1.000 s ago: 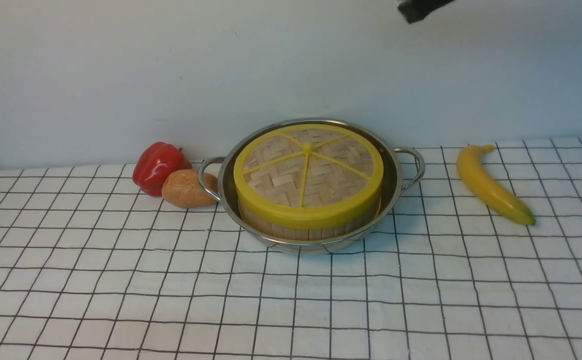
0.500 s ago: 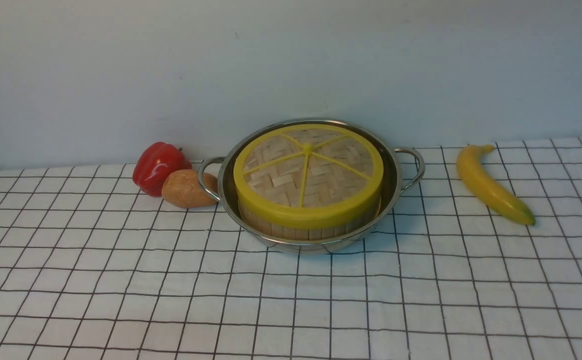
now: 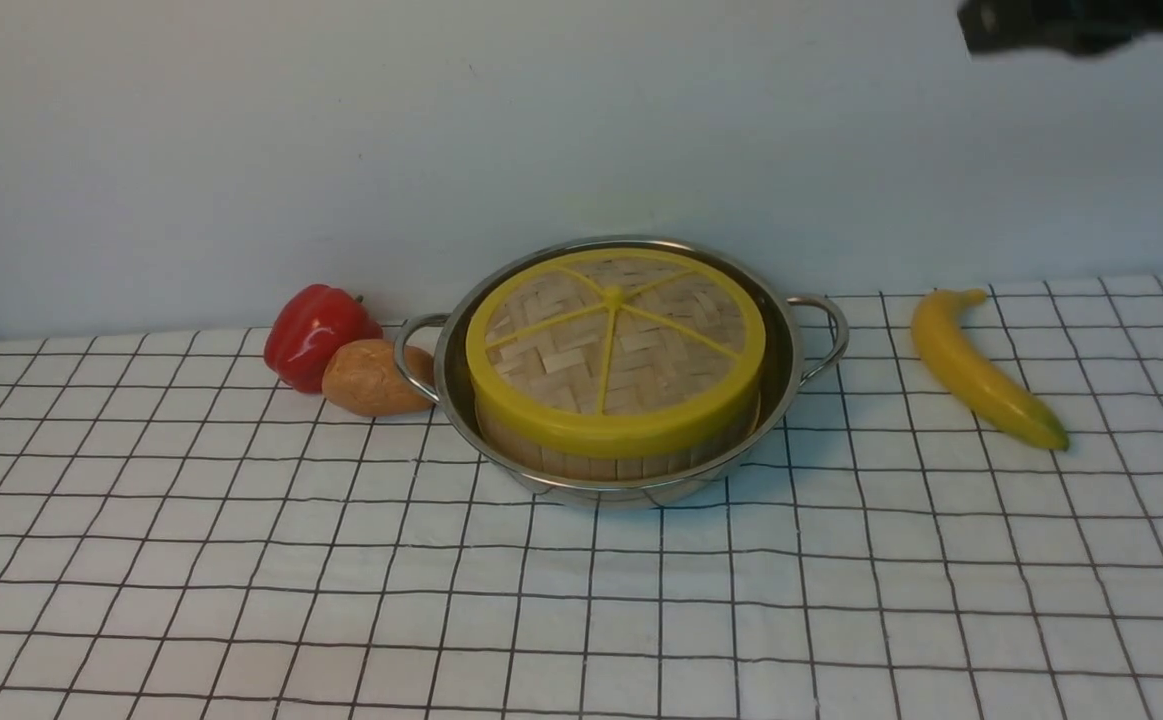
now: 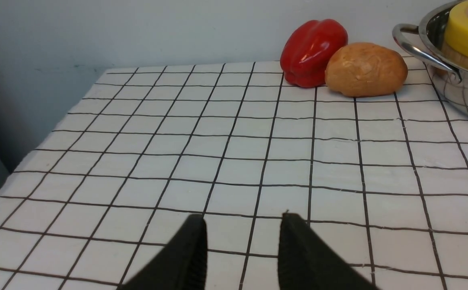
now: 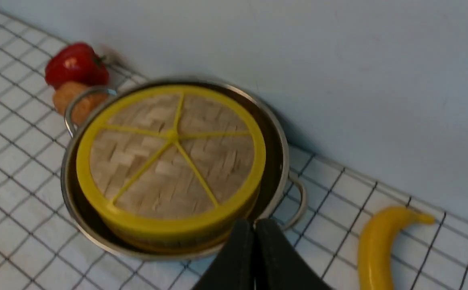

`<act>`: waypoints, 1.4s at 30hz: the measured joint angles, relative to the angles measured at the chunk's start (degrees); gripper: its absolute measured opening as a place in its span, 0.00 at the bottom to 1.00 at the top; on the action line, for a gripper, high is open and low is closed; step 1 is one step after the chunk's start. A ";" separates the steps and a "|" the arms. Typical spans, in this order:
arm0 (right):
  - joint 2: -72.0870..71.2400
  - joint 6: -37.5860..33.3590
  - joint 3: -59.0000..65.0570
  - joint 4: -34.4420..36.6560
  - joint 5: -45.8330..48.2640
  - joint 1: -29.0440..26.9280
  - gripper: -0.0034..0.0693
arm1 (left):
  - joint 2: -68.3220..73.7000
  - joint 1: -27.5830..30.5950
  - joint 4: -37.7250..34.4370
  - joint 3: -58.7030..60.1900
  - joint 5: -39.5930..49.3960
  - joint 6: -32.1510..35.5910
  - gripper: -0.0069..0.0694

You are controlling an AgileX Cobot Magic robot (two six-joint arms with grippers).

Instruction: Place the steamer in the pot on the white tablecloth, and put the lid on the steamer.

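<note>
We see the lid seated on the steamer, which sits in the pot on the tablecloth, so little seems left to do. Our right gripper, jaws closed and empty, hangs above and right of the pot, nearer than our left gripper, open over bare cloth. The steamer's contents are hidden.
</note>
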 joint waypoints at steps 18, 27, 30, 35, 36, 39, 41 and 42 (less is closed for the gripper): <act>-59.24 5.70 64.13 -4.18 -36.96 -19.47 0.13 | 0.00 0.00 0.00 0.00 0.00 0.00 0.41; -76.84 5.84 79.13 -4.22 -37.48 -20.07 0.16 | 0.00 0.00 0.00 0.00 0.00 0.00 0.41; -77.83 5.84 82.45 -3.84 -37.74 -20.07 0.17 | 0.00 0.00 0.00 0.00 0.00 0.00 0.41; -77.84 5.89 84.24 -3.43 -37.05 -20.07 0.18 | 0.00 0.00 0.00 0.00 0.00 0.00 0.41; -77.84 5.89 84.24 -3.43 -36.68 -20.07 0.19 | 0.00 0.00 0.00 0.00 0.00 0.00 0.41; -77.84 5.89 84.29 -3.43 -35.60 -20.07 0.20 | 0.00 0.00 0.00 0.00 0.00 0.00 0.41; -77.84 5.89 84.29 -3.43 -35.55 -20.07 0.21 | 0.00 0.00 0.00 0.00 0.00 0.00 0.41; -77.84 5.89 84.31 -3.43 -35.55 -20.07 0.21 | 0.00 0.00 0.00 0.00 0.00 0.00 0.41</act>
